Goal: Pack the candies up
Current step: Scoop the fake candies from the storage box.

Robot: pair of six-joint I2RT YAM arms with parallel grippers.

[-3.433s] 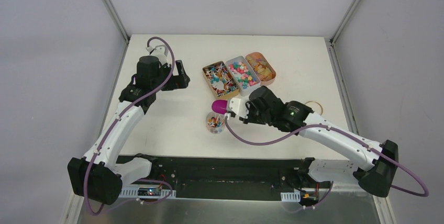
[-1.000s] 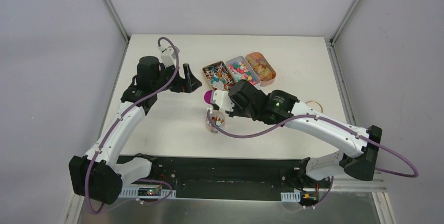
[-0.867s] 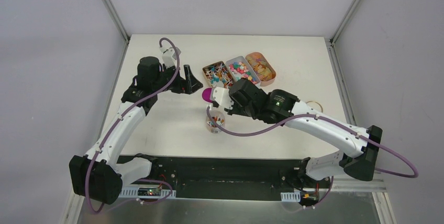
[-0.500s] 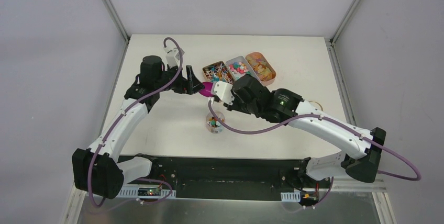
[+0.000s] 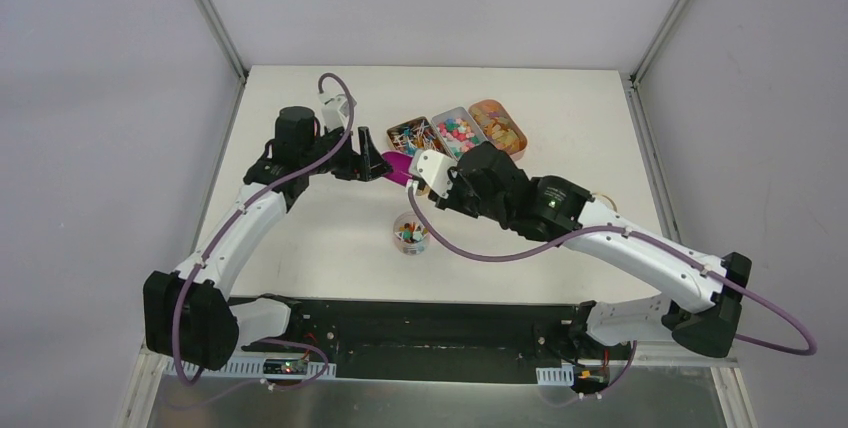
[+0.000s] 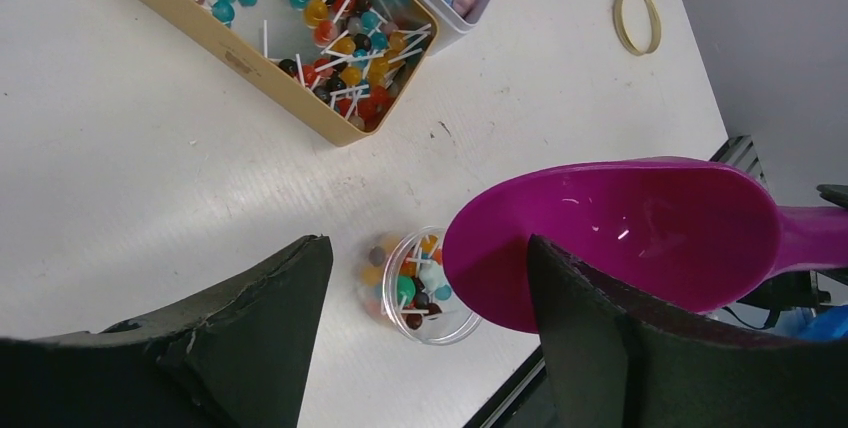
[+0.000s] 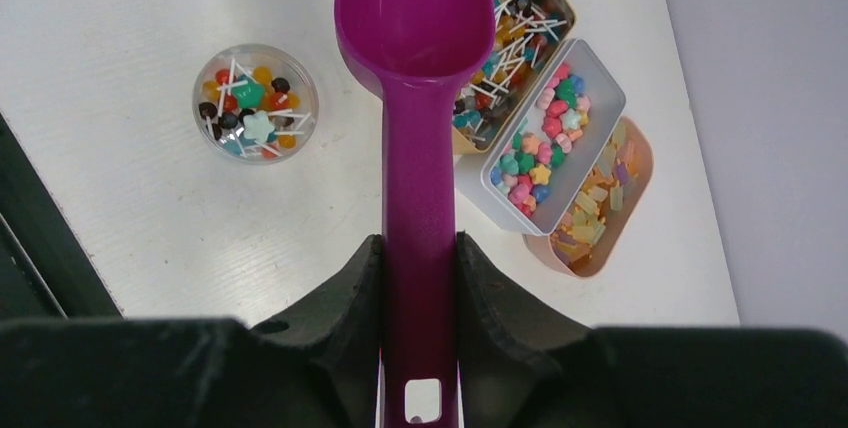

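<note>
Right fingers (image 7: 340, 328) clamped on magenta plastic scoop (image 7: 418, 148) handle. Left fingers (image 6: 250, 348) spread wide, scoop bowl by one of them. Clear round cup (image 5: 410, 232) of bright candies (image 7: 252, 110) sits nearer on counter (image 5: 330, 248).

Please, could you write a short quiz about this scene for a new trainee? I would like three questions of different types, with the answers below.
1. True or false: the magenta scoop is full of candies.
2. Which part of the scoop does the right tool grip? A) the bowl B) the handle C) nothing
3. Fill in: ___ trays of candies are in view, apart from the round cup.

Key: 1 false, it is empty; 2 B; 3 three.
</note>
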